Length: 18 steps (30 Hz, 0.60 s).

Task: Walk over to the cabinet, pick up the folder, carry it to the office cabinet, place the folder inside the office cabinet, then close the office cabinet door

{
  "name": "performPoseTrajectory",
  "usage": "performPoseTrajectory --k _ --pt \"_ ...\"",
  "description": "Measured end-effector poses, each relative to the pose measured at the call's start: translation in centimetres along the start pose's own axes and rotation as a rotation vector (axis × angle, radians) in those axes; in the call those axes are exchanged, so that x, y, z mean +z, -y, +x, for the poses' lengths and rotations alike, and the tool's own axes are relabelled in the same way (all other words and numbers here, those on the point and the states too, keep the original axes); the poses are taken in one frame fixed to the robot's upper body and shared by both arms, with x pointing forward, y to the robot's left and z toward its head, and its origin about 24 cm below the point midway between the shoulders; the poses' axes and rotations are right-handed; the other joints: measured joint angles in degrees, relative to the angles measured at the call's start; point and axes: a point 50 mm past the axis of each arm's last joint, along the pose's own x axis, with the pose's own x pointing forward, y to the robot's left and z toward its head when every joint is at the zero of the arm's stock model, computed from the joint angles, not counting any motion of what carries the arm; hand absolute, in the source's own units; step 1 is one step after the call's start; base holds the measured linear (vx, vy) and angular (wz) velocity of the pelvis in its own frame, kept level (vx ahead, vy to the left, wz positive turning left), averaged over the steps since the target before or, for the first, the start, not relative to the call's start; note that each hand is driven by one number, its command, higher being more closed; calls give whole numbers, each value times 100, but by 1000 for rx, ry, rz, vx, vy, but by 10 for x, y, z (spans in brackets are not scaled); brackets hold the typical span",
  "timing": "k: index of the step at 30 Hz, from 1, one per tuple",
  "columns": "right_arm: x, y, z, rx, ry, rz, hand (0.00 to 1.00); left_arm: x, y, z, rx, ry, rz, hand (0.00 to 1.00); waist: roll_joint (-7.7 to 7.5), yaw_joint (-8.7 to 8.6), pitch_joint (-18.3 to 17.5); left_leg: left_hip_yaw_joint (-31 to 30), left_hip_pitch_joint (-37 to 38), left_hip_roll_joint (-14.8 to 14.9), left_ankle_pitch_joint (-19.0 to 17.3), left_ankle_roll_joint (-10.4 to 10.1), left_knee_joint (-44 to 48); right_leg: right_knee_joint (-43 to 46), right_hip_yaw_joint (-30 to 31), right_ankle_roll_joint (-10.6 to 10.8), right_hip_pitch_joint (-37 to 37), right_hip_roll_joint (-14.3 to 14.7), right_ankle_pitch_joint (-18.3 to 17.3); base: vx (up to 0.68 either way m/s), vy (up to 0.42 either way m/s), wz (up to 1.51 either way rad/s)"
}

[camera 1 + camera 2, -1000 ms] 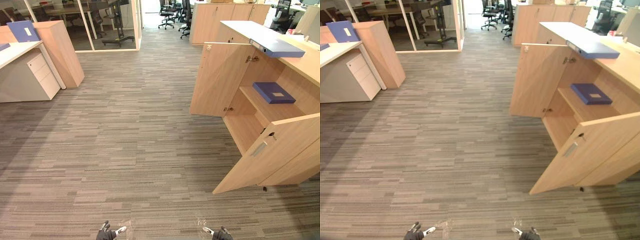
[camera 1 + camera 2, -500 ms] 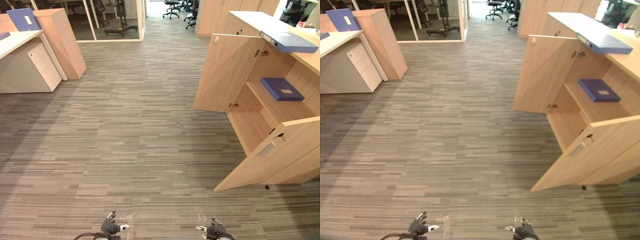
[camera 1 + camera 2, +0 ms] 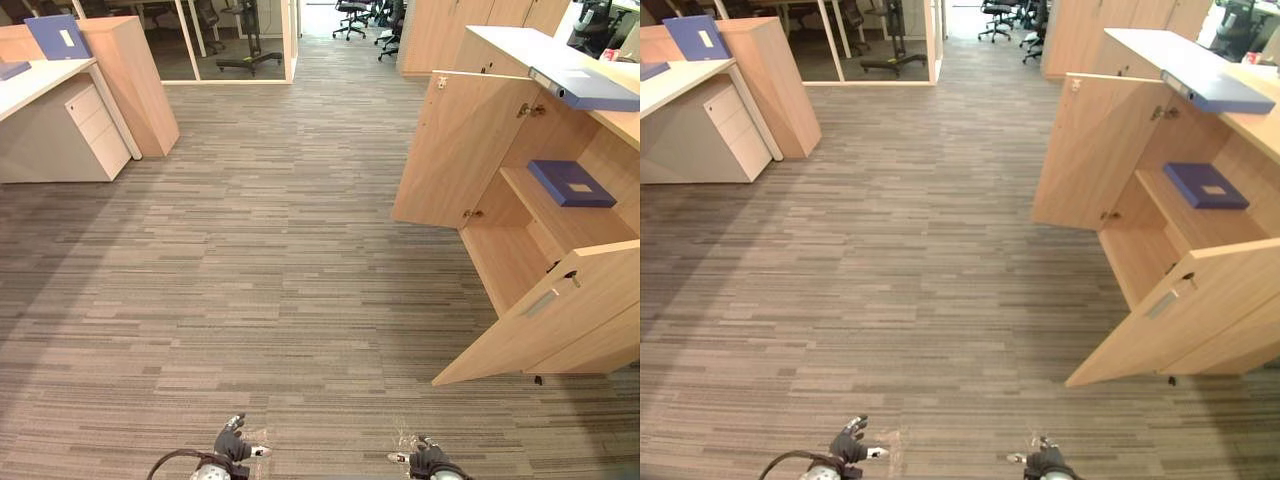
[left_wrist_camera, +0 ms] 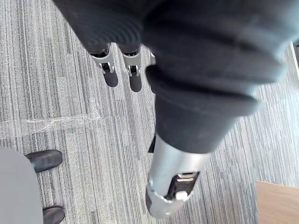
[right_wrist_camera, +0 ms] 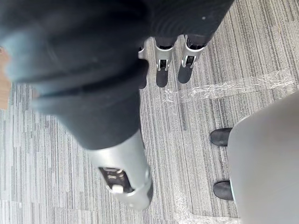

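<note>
Folder [image 3: 57, 37] atop far cabinet [image 3: 135, 85], well apart from left robot hand [image 3: 230, 446]

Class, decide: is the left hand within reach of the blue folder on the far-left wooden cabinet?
Probably not: the left hand hangs low, and open carpet separates it from the blue folder.

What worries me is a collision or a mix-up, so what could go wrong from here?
The folder on the left cabinet looks like the shelf folder inside the office cabinet and the top folder lying on it, so the wrong one might get picked. The near door juts out over the carpet; the robot could bump it on approach.
</note>
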Motion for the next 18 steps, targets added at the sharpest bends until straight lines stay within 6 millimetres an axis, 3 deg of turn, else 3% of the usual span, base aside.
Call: performPoseTrajectory --k 6,18 --pt "1 0 0 1 2 0 0 2 9 1 -29 3 8 0 -4 -13 3 -8 -3 -30 2 4 -3 19 -7 12 -3 -33 -8 0 0 0" --pt "2 -1 0 2 5 -1 0 2 8 2 -24 -13 -19 0 -10 -24 76 -132 -77 -37 19 28 27 23 -146 11 7 -38 -33 -8 -11 6"
